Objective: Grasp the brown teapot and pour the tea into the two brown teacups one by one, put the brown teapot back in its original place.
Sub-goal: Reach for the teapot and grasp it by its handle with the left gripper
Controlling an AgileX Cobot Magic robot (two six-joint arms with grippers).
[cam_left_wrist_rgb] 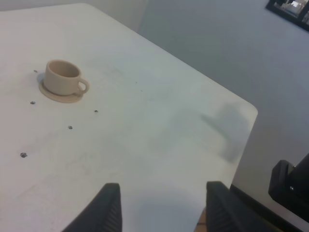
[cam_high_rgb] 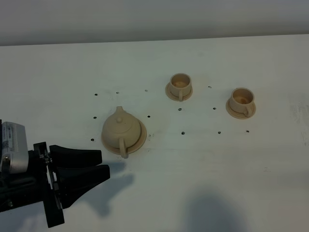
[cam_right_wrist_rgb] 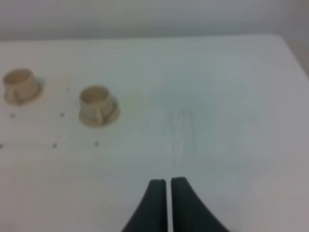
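Observation:
The brown teapot (cam_high_rgb: 120,129) stands on its wide saucer, the original place (cam_high_rgb: 141,138), left of the table's middle, with its handle toward the front edge. The two brown teacups sit on small saucers behind and to its right, one in the middle (cam_high_rgb: 180,85) and one further right (cam_high_rgb: 241,100). My left gripper (cam_high_rgb: 101,164) is open and empty, in front and to the left of the teapot and apart from it. The left wrist view shows its fingertips (cam_left_wrist_rgb: 110,205) spread wide and one teacup (cam_left_wrist_rgb: 63,77). My right gripper (cam_right_wrist_rgb: 169,186) is shut and empty, with both teacups (cam_right_wrist_rgb: 19,83) (cam_right_wrist_rgb: 96,101) ahead of it.
Small dark dots (cam_high_rgb: 182,132) are scattered on the white table (cam_high_rgb: 207,164) around the teapot and cups. The table's corner and edge (cam_left_wrist_rgb: 251,113) show in the left wrist view, with grey floor beyond. A shadow (cam_high_rgb: 212,210) lies on the table at the front right.

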